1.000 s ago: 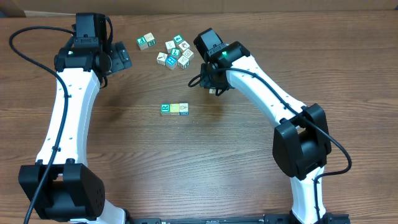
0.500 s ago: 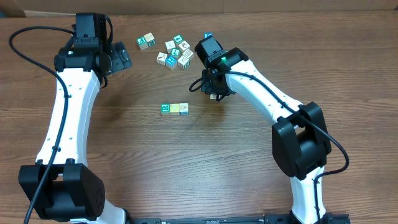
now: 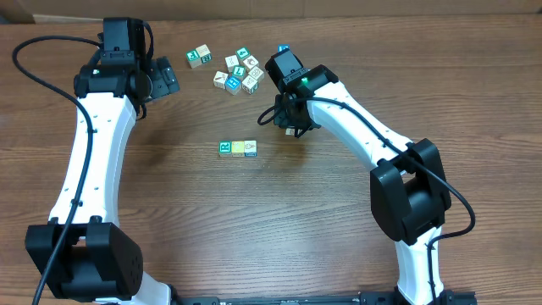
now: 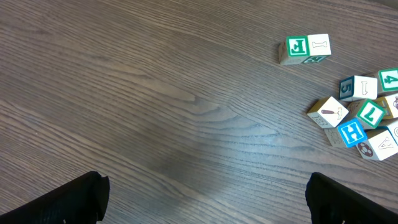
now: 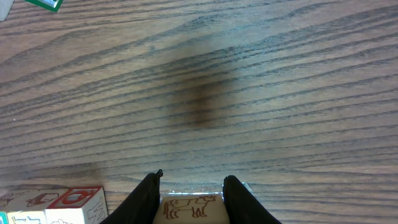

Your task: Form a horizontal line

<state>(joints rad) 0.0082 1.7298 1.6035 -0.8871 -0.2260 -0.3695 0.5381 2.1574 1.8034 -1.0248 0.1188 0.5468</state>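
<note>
**A:** Two arms are over the table, all dark wood grain, and the right gripper is clamped on the animal block, a finger pressed to each side.

**B:** Where is that block relative to the line?

**A:** It's just right of the short row at mid-table, with a gap of bare wood between them. From the right wrist, the row's end peeks in at lower left. The held block is clear of the wood.

**B:** And the left side?

**A:** The left gripper is parked far back on the left with its fingers spread wide and nothing between them. Its camera looks across at the loose pile and at a pair sitting apart from the pile.

**B:** What does the overhead show?

**A:** The pile is bunched at the far edge, just left of the right arm's wrist.
</note>
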